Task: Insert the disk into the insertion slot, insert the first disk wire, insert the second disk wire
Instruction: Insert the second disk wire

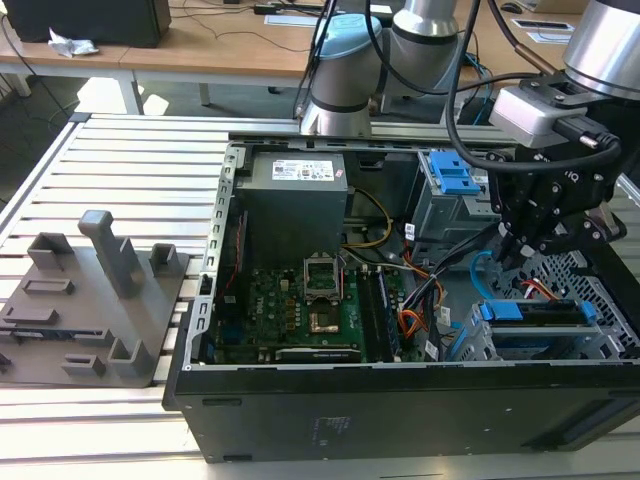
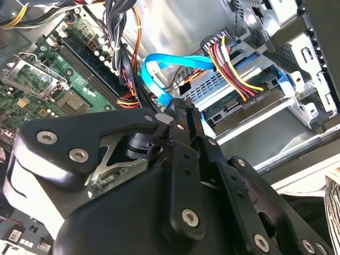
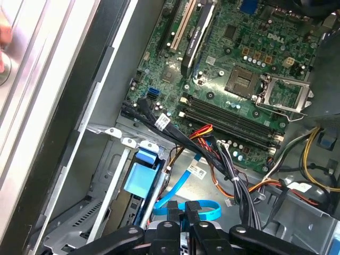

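gripper (image 1: 515, 262) inside open computer case (image 1: 300, 400), above drive cage | fingers (image 3: 187, 212) pinched together on blue data cable (image 3: 180, 208) | disk (image 1: 530, 312) seated in insertion slot (image 1: 600, 345), 5 o'clock corner of case in exterior view | motherboard (image 1: 300, 310) at 9 o'clock of disk

Slatted metal table (image 1: 140, 160); open black computer case (image 1: 400, 400) beside grey fixture plate (image 1: 90, 320).

One disk (image 1: 533, 311), one insertion slot (image 1: 600, 345), one motherboard (image 1: 300, 310), one claw (image 1: 513, 250)
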{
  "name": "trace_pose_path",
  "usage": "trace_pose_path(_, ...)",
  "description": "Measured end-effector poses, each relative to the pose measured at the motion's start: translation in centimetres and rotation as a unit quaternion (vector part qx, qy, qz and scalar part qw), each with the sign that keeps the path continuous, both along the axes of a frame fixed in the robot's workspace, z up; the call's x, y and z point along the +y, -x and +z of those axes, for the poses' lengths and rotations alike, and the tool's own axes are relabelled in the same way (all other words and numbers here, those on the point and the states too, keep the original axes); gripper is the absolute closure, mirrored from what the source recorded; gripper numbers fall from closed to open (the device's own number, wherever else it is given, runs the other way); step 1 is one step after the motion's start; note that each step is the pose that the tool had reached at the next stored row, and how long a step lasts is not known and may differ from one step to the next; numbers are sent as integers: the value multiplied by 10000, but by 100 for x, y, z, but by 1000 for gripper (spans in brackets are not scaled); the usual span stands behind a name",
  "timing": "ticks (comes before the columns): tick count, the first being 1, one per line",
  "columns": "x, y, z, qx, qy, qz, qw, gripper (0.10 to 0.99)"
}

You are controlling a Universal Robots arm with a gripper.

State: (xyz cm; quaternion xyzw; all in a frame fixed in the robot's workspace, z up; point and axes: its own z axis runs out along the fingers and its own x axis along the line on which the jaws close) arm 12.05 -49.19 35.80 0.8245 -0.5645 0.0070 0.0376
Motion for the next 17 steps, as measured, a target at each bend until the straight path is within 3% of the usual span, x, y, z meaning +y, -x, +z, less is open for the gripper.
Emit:
trace_pose_path(3, -7, 0, 0, 0, 19, 0, 10000, 922)
trace_pose_path(5, -53, 1, 0, 0, 20, -1, 10000, 922)
trace_pose_path(8, -209, 0, -3, 0, 34, 0, 10000, 922)
trace_pose_path(9, -234, 0, -4, 0, 40, 0, 10000, 922)
trace_pose_path(17, -259, -12, -58, 2, 45, -10, 10000, 922)
